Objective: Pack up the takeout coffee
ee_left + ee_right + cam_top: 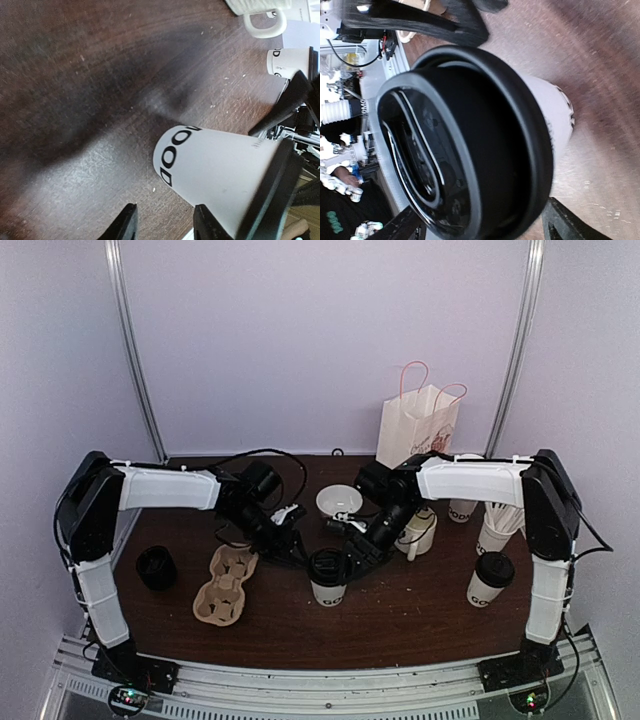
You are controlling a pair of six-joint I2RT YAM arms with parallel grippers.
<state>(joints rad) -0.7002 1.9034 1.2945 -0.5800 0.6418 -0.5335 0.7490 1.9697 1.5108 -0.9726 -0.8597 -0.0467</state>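
Right hand [349, 557] straddles the centre cup [327, 581], clamp not discernible; left hand [290, 545] spread, empty. Carrier [225, 585] unfilled, second cup [490, 580] standing on the worktop [400, 625]: packing barely begun.

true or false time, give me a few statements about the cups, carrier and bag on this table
1. The cardboard carrier has no cup in it. True.
2. The middle cup lies on its side. False: it stands upright.
3. The paper bag stands at the far edge of the table. True.
4. The left pincer grips the mug. False: it is open and holds nothing.
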